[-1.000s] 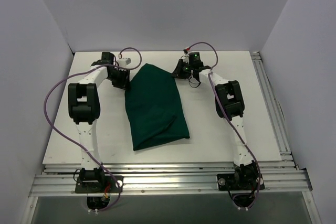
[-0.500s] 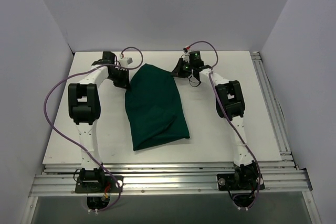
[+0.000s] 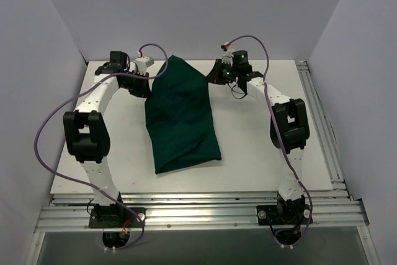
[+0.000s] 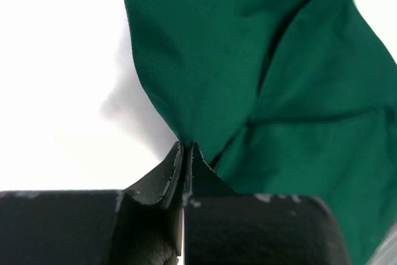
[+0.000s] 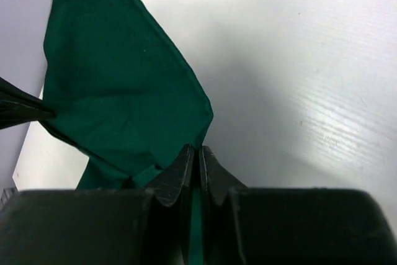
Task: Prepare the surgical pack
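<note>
The dark green drape [image 3: 183,125] lies in the middle of the white worktop [image 3: 248,147]. Its near end is flat and spread out, and its far end is gathered and raised into a peak close to the back wall [image 3: 198,10]. The left pincer [image 4: 186,148] is closed on the drape's far left edge. In the left wrist view its two dark fingers [image 4: 161,179] meet with a pinch of green cloth caught between the tips. From there the fabric fans upward and to the right in broad folds and casts a soft shadow on the worktop beneath. The right pincer [image 5: 199,152] is likewise clamped on the drape, at its far right side. Its fingertips press together over a fold of cloth, and a strip of green shows between the fingers below the tips. In the right wrist view the cloth stretches away from this grip as a lifted sheet toward the left edge of the picture, where the tip of the left pincer pinches the opposite side. From above, each pincer sits just beside the drape's upper part, one on either flank, and the two are well apart from each other.
</note>
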You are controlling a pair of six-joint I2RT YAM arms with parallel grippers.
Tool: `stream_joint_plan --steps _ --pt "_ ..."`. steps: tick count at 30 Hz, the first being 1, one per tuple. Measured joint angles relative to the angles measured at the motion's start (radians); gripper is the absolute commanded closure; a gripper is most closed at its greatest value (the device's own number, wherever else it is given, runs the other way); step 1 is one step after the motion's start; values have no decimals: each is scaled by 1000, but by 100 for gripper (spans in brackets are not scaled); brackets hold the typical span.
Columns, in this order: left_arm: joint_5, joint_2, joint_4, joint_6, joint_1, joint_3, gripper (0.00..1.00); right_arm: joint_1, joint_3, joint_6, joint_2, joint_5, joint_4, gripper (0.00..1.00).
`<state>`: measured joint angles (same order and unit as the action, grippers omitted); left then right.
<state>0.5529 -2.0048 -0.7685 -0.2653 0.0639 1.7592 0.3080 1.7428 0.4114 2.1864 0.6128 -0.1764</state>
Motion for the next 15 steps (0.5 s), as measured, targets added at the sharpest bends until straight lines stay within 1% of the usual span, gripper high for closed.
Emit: stream_joint_plan --steps 7,15 --pt "64 170 -15 -102 0 -158 98 -9 -253 -48 -213 6 -32 100" --pt "117 316 -50 -216 12 -324 97 -7 -582 -43 -462 6 -111 100"
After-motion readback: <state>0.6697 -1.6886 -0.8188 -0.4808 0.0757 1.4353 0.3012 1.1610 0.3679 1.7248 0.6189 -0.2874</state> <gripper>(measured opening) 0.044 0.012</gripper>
